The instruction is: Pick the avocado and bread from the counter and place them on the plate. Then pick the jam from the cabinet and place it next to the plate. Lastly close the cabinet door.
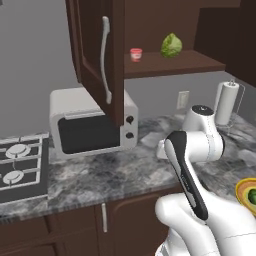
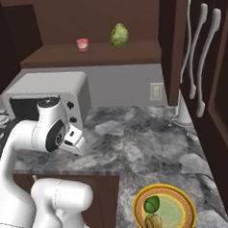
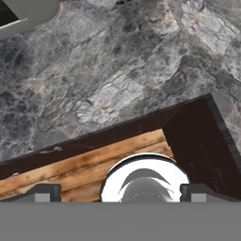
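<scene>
So the cabinet (image 2: 90, 26) was the biggest thing, dark brown panelled wood up above the end effector (image 3: 120, 190), and its cabinet door (image 1: 97, 55) with the long silver bar handle was hanging wide open, so closing it was still on the list. Below the end effector ran the tabletop (image 2: 137, 138), grey marbled stone with pale blotchy veins over dark brown drawers. The end effector sat empty with its tips spread wide, pointing down at the tabletop's front edge. A boxy white microwave (image 1: 92, 125) was off toward the stove side of it. The plate (image 2: 164, 210), round and flat with an orange-yellow rim and pale green centre, sat low and off to the right of the end effector, and by the look of it the first part was done: the glossy dark green avocado (image 2: 151, 205) and the golden-brown lumpy bread (image 2: 154, 223) were both lying on it, just beside each other. What I'd say was left was the jam (image 2: 82, 44), a tiny squat red jar with a pinkish top, on the shelf well above the end effector, near a pale green leafy ball (image 2: 119, 35).
</scene>
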Robot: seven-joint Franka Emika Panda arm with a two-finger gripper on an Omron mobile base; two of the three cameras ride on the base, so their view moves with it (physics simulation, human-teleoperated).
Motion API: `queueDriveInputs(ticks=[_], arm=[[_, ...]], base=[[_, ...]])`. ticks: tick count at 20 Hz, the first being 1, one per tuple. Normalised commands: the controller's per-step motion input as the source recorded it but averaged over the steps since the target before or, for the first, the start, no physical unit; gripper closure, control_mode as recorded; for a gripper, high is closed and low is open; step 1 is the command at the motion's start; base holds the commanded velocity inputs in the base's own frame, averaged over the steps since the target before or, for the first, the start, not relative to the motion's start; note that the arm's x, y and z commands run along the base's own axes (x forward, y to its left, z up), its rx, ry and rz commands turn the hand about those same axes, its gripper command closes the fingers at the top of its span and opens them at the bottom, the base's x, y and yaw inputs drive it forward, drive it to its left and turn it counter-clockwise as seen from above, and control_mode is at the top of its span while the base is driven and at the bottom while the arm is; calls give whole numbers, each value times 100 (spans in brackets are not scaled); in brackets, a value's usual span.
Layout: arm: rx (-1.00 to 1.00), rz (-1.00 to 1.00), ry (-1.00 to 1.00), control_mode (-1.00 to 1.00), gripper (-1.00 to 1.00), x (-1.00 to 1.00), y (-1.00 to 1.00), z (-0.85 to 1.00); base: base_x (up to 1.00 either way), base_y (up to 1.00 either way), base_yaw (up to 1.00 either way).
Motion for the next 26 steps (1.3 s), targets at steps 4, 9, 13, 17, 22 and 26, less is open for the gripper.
queueDriveInputs(ticks=[4, 9, 13, 17, 22, 26], arm=[[0, 0, 0, 100, -100, 0, 0, 0], [0, 0, 0, 100, -100, 0, 0, 0], [0, 2, -1, -100, -100, 6, -3, 0], [0, 0, -6, -100, -100, 1, -3, 0], [0, 0, -19, -100, -100, 0, -10, 18], [0, 0, -26, -100, -100, 0, -8, 30]], base=[[38, -20, 6], [26, -16, 5], [9, -4, 2], [0, 0, 0], [0, 0, 0], [0, 0, 0]])
